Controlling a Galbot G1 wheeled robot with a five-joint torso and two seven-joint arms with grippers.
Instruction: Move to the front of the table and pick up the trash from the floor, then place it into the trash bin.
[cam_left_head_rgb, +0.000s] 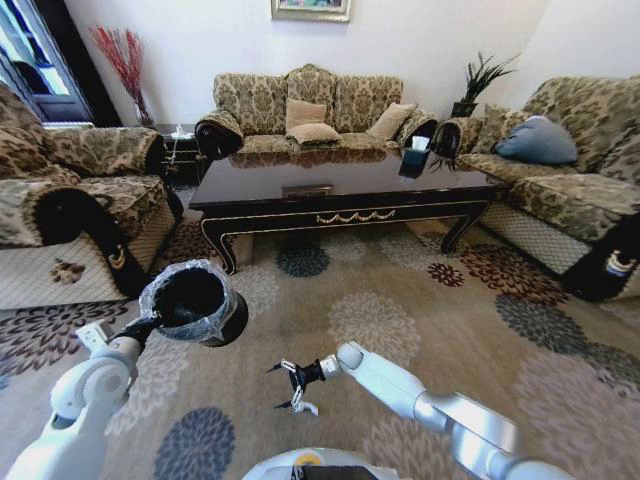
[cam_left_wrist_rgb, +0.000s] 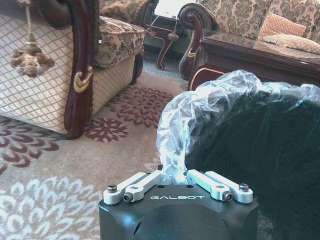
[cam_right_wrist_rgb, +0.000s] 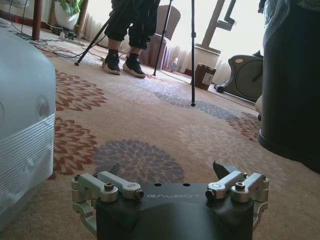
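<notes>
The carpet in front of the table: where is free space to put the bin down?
Bare carpet lies between the table and the right gripper, which is open, and extends right toward the right sofa. It is crowded at lower left, where the left gripper holds the trash bin by its rim.

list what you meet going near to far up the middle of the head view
right pincer → patterned carpet → table → sofa against the wall → framed picture
</notes>
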